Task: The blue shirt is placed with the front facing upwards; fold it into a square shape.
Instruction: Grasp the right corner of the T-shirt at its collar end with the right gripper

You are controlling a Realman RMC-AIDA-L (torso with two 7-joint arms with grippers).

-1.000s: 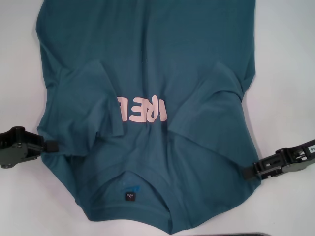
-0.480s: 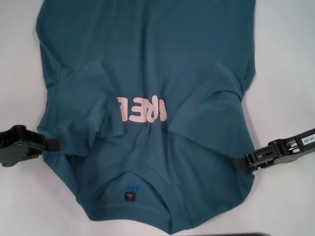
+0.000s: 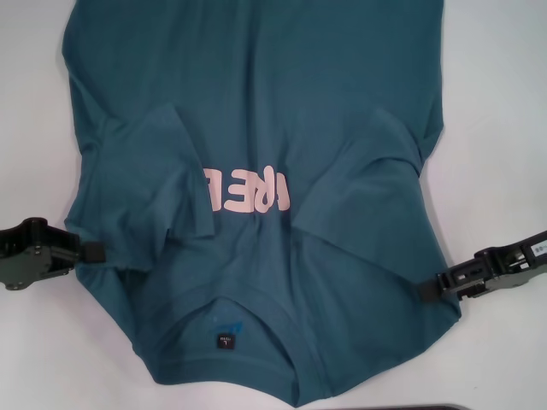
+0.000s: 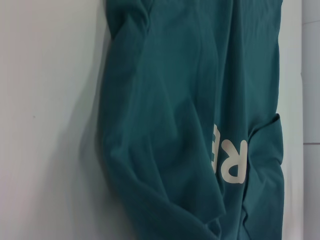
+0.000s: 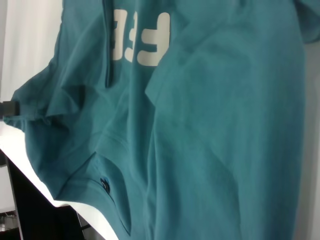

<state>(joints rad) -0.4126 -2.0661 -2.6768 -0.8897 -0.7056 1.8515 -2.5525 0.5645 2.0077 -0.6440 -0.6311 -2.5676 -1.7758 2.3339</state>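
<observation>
Fingers, L gripper (image 3: 92, 252) & R gripper (image 3: 427, 290), pinching blue shirt (image 3: 256, 111) side edges.

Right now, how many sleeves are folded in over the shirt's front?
2. One sleeve lies on the robot's left of the lettering, the other on its right, both flat on the shirt. Both cover the lettering's ends.

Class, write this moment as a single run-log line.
shirt: face up, sleeves folded in | left gripper: at shirt's left edge | right gripper: at its right edge
</observation>
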